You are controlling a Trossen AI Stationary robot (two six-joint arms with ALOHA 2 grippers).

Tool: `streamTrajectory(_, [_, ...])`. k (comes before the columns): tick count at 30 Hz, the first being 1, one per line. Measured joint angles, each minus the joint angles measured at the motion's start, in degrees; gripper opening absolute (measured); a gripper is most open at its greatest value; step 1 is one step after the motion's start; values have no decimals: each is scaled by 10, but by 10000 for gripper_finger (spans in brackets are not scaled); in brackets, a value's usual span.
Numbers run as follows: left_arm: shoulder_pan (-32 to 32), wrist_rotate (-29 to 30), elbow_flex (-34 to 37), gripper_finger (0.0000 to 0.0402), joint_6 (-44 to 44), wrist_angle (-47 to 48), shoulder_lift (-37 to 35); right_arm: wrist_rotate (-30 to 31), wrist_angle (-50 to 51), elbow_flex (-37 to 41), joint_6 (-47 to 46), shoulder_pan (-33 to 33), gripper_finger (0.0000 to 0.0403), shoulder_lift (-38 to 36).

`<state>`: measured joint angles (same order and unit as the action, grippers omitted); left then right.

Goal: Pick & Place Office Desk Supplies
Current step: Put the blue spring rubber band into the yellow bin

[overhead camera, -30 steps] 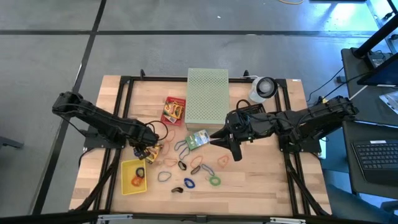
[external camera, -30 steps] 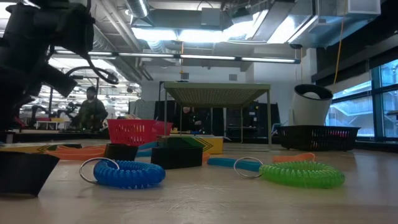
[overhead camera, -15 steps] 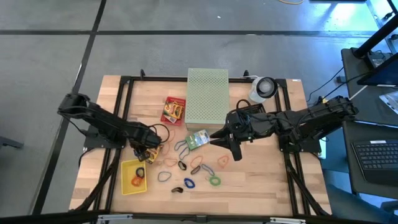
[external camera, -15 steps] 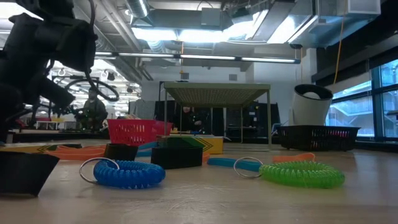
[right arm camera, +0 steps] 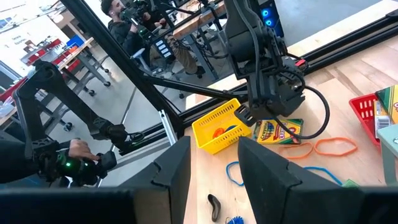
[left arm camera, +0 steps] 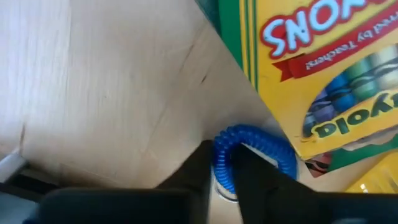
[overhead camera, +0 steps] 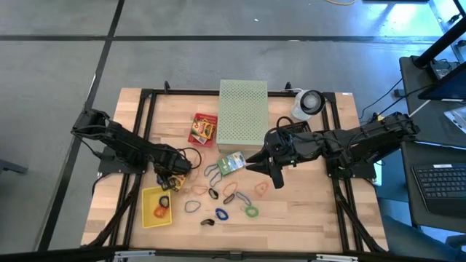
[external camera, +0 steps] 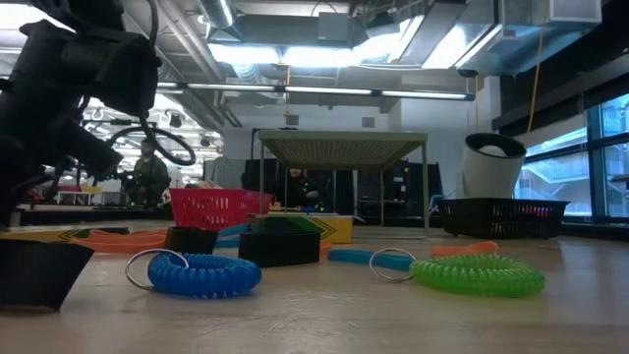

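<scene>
1. Ribbed blue coil band [left arm camera: 252, 149], beside glossy yellow-green crayon box [left arm camera: 311, 68], on pale wood table [left arm camera: 93, 93].
2. Left gripper [left arm camera: 225, 171] down low, fingers pinching the coil.
3. Right gripper [right arm camera: 214, 165] hovering mid-table, fingers spread, empty.

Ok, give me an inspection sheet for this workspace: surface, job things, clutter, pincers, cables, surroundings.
Surface: wooden table inside a black frame.
Job things: coil bands and rubber loops scattered near the front; crayon box by the yellow bin; a second box at centre.
Clutter: pale green perforated box, red basket, white roll.
Pincers: left pincer closed on a blue coil band beside the crayon box; right pincer open above the middle of the table, holding nothing.
Cables: black cable looped off the left wrist.
Surroundings: concrete floor; a person beyond the table; keyboard at the right.
</scene>
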<state>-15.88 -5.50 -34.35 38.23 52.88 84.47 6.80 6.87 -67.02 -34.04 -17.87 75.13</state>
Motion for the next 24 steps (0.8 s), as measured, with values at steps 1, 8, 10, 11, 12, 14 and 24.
streamTrajectory(1, [0,-2,0,26,-5,0,0,0,0,0,0,0,135,0])
streamTrajectory(8, [1,-24,-2,5,-20,2,0,-2,0,0,0,0,135,0])
streamTrajectory(10, [1,-24,-9,4,-23,10,-2,-3,0,0,0,0,135,0])
streamTrajectory(11, [1,-24,-12,3,-26,14,-3,-3,0,0,0,0,135,0])
streamTrajectory(12, [3,-24,-16,3,-30,17,-5,-4,0,0,0,0,135,0])
streamTrajectory(14, [7,-26,-20,2,-33,20,-14,-4,0,0,0,0,135,0])
streamTrajectory(24, [48,-18,-22,1,-29,46,-41,-4,-3,0,0,0,135,0])
